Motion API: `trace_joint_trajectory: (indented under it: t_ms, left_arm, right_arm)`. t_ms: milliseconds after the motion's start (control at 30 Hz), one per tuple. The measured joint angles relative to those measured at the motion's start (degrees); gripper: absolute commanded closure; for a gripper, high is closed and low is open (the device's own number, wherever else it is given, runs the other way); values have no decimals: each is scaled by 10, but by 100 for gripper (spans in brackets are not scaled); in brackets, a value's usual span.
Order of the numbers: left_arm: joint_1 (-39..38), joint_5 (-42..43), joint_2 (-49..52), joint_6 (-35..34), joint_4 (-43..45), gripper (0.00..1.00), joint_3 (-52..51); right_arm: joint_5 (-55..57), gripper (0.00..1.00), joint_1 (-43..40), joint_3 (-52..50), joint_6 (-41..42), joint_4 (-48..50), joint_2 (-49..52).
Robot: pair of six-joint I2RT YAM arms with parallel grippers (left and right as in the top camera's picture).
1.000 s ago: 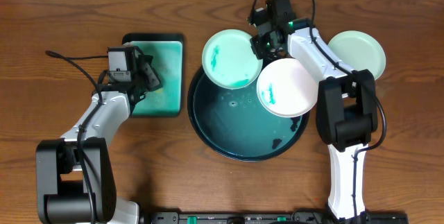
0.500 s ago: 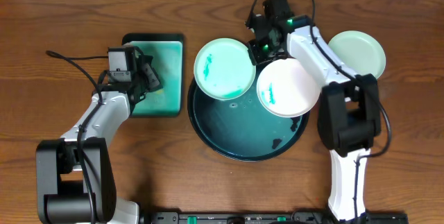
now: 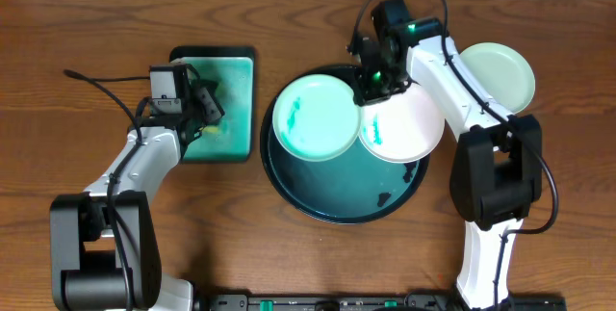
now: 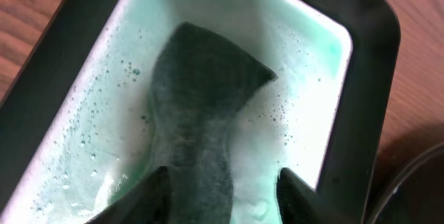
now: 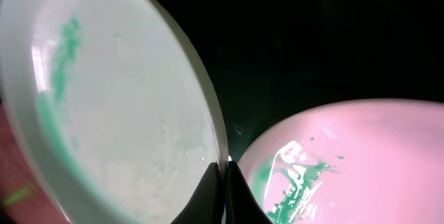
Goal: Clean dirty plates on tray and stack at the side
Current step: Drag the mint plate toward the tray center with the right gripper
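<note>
On the brown wooden table [image 3: 77,22], the large round dark tray with its black rim and teal-tinted bottom [image 3: 337,191] sits mid-table. The rectangular teal dish of foamy water [image 3: 236,109] lies just to its left.

Of the small round plates, one pale mint-green plate with a teal smear [image 3: 313,118] overlaps the tray's upper-left rim. The white plate with a teal smear [image 3: 409,128] rests on the tray's right side, and the second mint-green plate [image 3: 500,75] lies off the tray at the far right.

The right gripper [image 3: 371,88] pinches the first mint plate by its rim, jaws narrow and closed on the edge. In the wrist view that plate [image 5: 104,113] stands tilted, with the white plate [image 5: 347,161] close beside the right gripper [image 5: 223,182].

The left gripper [image 3: 199,111] hangs over the dish. As far as we can tell, its jaws are parted around the dark grey-green sponge [image 4: 201,113], which is soaking in the suds.

We judge that the step in hand is presenting this plate for wiping. To do it well, we should:
- keep the pinch firm, since a wet rim will likely be slippery;
- hold the plate over the tray so drips land there;
- keep it clear of the white plate's edge;
- turn the smeared face towards the sponge;
- bring the sponge up loaded with foam;
- press against the grip, not away from it.
</note>
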Motion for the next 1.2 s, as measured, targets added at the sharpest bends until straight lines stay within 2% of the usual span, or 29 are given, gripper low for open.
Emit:
trace_joint_trajectory:
  t_ms: [167,233,567,667,700,933,967,1033,1100,1200]
  left_arm:
    - [0,2,0,10,0,30,0]
    - [0,1,0,17,0,28,0]
    - [0,-45,0,23,0,27,0]
    - [0,-49,0,23,0,27,0]
    - [0,-49,0,23,0,27,0]
    - [0,-53,0,23,0,30,0]
    - [0,-53,0,23,0,30,0]
    - [0,-47,0,23,0,30,0]
    - [0,-40,0,23,0,30,0]
    - [0,-33,6,23,0,30,0]
  right_arm:
    - [-2,99,12,-56,2,38,0]
    - [-5,99,24,-72,2,49,0]
    - [29,99,73,-81,5,65,0]
    - [43,95,76,-87,6,67,0]
    - [50,99,76,-90,6,66,0]
    - [98,99,76,-97,7,64,0]
    - [101,98,76,-97,7,64,0]
    - [105,86,74,-97,7,64,0]
    - [106,80,72,-97,9,65,0]
    - [101,80,67,-98,4,66,0]
